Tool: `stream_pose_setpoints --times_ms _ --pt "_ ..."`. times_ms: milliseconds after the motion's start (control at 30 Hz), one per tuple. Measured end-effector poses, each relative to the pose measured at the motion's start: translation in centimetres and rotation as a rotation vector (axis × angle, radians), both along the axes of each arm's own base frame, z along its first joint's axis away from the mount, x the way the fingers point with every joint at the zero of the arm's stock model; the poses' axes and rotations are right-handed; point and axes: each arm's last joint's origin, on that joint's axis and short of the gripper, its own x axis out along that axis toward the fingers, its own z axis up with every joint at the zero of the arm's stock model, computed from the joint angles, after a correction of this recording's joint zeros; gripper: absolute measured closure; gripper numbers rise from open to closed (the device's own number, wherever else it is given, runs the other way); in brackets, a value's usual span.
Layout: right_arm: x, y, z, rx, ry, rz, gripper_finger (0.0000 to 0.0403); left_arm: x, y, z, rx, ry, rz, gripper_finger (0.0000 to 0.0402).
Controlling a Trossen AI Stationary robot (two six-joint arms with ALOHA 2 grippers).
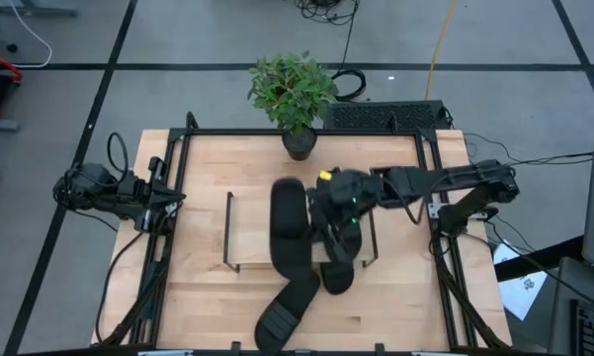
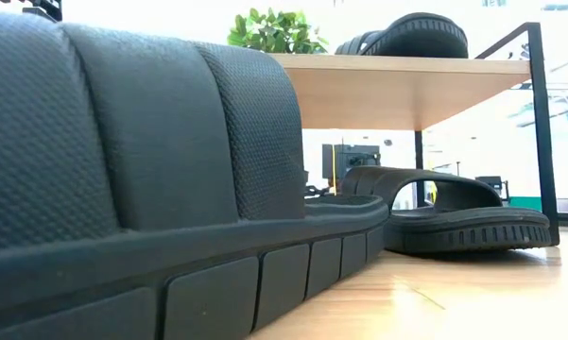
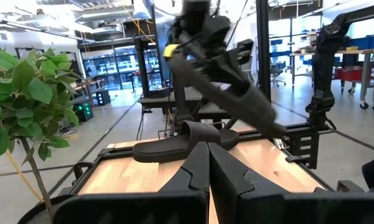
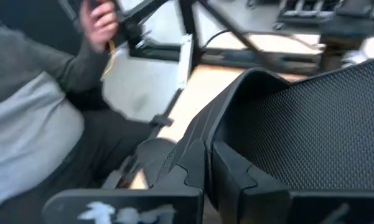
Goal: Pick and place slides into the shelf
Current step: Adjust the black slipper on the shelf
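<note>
Four black slides show in the high view. One lies sole down on the shelf (image 1: 247,232) board (image 1: 287,222). My right gripper (image 1: 338,203) is over the shelf's right half, shut on a second slide (image 1: 346,235), which the left wrist view shows tilted in the air (image 3: 236,87) above the slide on the shelf (image 3: 187,140). A third slide (image 1: 336,272) lies on the table by the shelf's near right corner. The fourth (image 1: 287,311) lies near the table's near edge, filling the low view (image 2: 123,189). My left gripper (image 1: 166,210) waits shut at the table's left edge. My right gripper holds the slide by its ribbed strap band (image 4: 243,130), pinched between the two fingers at the band's edge. The fingers come from above and the table's right side. The slide is lifted clear and hangs slanted below the gripper, over the shelf board.
A potted plant (image 1: 295,94) stands at the table's far edge, behind the shelf. Black frame rails (image 1: 173,168) run along the table's left and right sides. A person in a grey top (image 4: 37,112) shows beyond the table in the right wrist view. Bare board lies on the shelf's left part.
</note>
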Motion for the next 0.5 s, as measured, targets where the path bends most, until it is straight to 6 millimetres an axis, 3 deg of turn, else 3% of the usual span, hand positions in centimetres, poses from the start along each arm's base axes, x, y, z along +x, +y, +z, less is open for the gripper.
stream_pose_setpoints --times_ms 167,367,500 --pt "1.1 -2.3 -0.7 0.077 -0.063 0.041 0.0399 0.0 0.0 0.0 0.003 0.0 0.0 0.0396" --pt "1.5 -4.2 -4.2 0.136 0.029 0.029 0.0399 0.0 0.0 0.0 0.003 -0.001 0.0 0.0396" --pt "1.6 -5.0 -5.3 0.116 0.035 -0.01 0.0399 0.0 0.0 0.0 0.008 -0.001 0.001 0.0396"
